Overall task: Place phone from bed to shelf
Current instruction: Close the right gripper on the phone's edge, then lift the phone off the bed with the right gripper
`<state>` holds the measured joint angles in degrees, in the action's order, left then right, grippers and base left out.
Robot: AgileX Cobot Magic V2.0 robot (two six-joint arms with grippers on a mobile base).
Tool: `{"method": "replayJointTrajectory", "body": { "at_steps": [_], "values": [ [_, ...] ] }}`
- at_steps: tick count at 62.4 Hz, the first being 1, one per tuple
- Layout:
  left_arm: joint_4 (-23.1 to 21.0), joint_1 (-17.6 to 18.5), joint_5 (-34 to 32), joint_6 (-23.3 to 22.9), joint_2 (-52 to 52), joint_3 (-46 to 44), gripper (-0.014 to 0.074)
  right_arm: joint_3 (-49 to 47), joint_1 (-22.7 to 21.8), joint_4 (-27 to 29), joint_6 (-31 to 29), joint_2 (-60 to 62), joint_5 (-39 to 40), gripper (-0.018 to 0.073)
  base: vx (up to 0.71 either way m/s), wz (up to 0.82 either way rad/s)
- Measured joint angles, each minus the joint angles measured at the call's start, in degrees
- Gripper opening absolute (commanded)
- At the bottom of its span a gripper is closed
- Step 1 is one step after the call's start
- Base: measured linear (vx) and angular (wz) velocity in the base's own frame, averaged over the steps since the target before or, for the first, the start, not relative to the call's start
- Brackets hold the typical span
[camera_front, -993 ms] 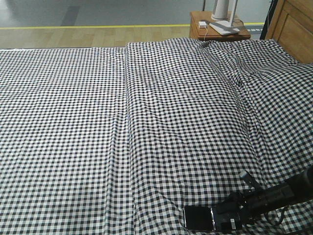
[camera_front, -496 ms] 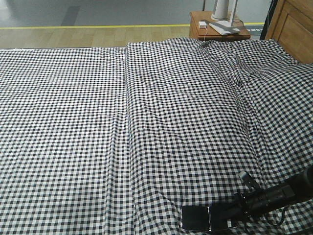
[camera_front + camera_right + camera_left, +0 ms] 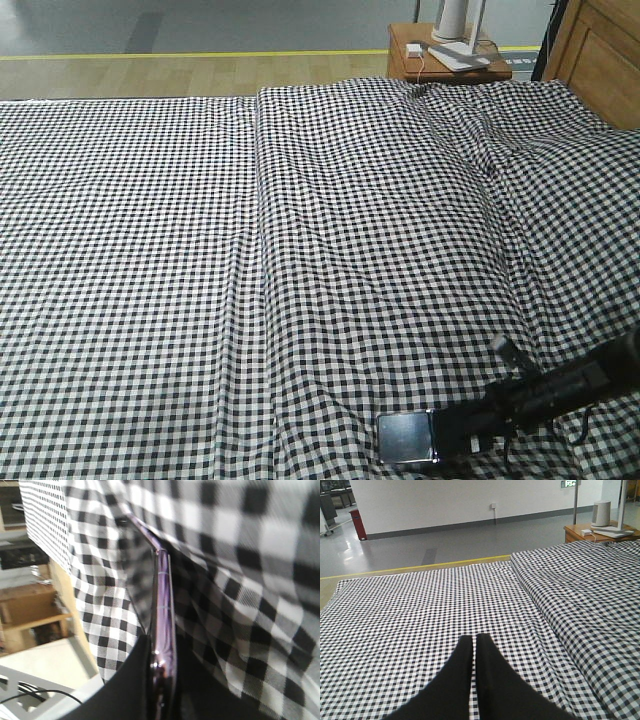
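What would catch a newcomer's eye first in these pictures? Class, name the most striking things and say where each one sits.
The black-and-white checked bed fills almost the whole front view. Near the bottom edge, right of centre, the glossy black phone stands out against the checks, its right end held by the right hand. In the left wrist view, the left hand hangs shut above the bed.
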<state>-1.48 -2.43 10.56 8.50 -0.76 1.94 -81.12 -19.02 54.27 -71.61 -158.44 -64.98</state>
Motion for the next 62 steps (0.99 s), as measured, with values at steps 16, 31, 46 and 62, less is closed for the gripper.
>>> {"method": "replayJointTrajectory", "body": {
  "at_steps": [16,31,46,62],
  "values": [
    [0.0,0.0,0.0,0.0,0.0,0.0,0.0001,2.2,0.1,-0.9,1.9,9.7,0.2,-0.0003,0.0,0.0],
    [0.0,0.0,0.0,0.0,0.0,0.0,0.0001,10.6,1.3,0.5,-4.1,23.4,-0.2,-0.0003,0.0,0.0],
    [0.0,0.0,0.0,0.0,0.0,0.0,0.0001,11.8,5.0,1.8,-2.7,38.5,-0.5,-0.0003,0.0,0.0],
    [0.0,0.0,0.0,0.0,0.0,0.0,0.0001,12.1,14.4,4.7,-0.4,52.4,-1.8,-0.0003,0.0,0.0]
  ]
}}
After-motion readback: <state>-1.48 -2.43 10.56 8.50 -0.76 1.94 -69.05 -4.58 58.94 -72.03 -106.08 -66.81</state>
